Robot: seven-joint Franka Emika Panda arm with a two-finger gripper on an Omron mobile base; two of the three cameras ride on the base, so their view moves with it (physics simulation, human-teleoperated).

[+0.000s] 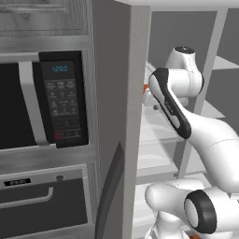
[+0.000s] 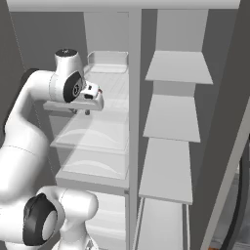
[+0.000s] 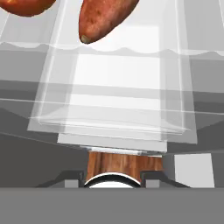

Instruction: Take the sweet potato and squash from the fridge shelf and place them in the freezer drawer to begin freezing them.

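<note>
Gripper [image 2: 88,111] sits at a clear fridge shelf [image 2: 93,134], jaws apart and nothing pinched. Sweet potato [image 3: 103,19] lies on the shelf in the hand view — long axis slanting, tapered tip toward the lower left — beside a second reddish item [image 3: 26,6]. Microwave [image 1: 63,100] display reads "12:00".

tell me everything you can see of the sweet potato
In the hand view the sweet potato is a reddish-brown root with mottled, matte skin, tapering to a blunt, paler tip that points down-left in the picture. The picture's top edge cuts off its upper part. It appears to lie on a clear shelf with a wavy edge. A second reddish item sits apart beside it, at the picture's top left corner. Nothing grips it.
</note>
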